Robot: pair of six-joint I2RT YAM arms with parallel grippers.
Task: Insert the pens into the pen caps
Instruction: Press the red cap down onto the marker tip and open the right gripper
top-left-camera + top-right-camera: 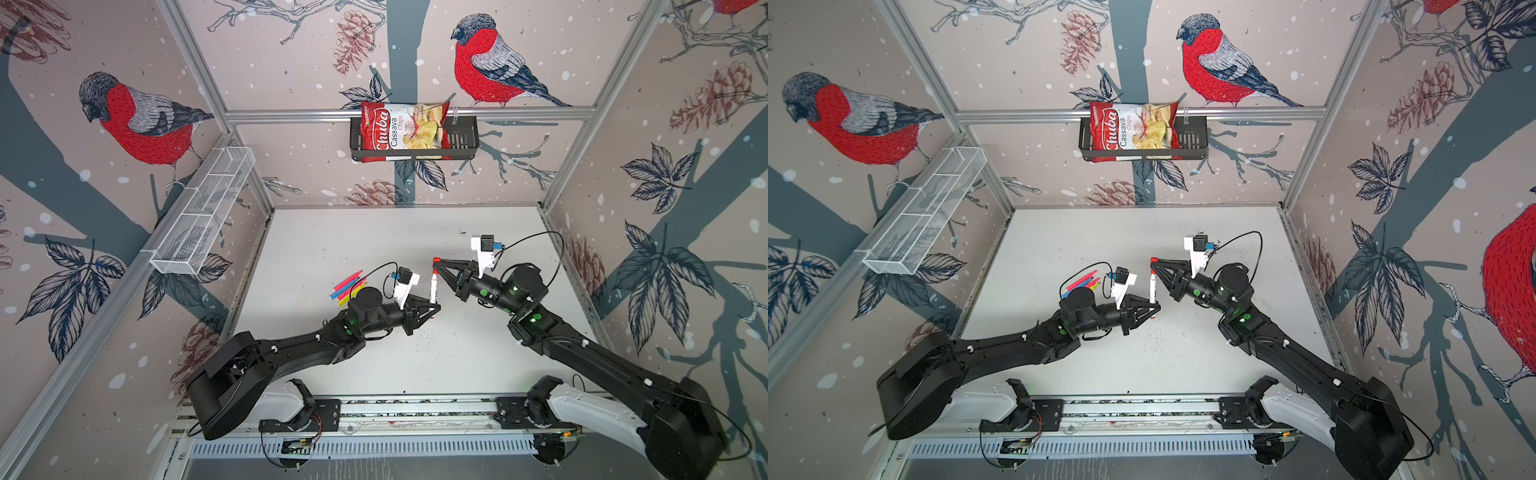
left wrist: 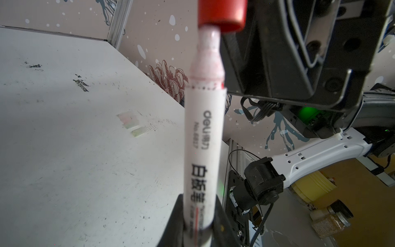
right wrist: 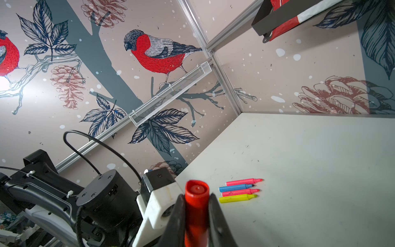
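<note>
Far left on the table (image 1: 374, 232) I see four slim pens (image 1: 347, 286) lying side by side: pink, blue, pink, yellow. On the back wall a bag (image 1: 401, 129) reading "Chuba Cassava Chips" sits in a black basket (image 1: 461, 137). My left gripper (image 1: 435, 308) is clamped on the lower barrel of the white marker (image 1: 432, 289), holding it roughly upright above the table. The barrel reads "deli", with Chinese characters below. The marker's tip meets the mouth of the red cap (image 1: 436, 261); its neck is bare. My right gripper (image 1: 437, 262) has its jaws closed on that cap. In the left wrist view, a faint pink and green patch shows on the table beyond the marker.
</note>
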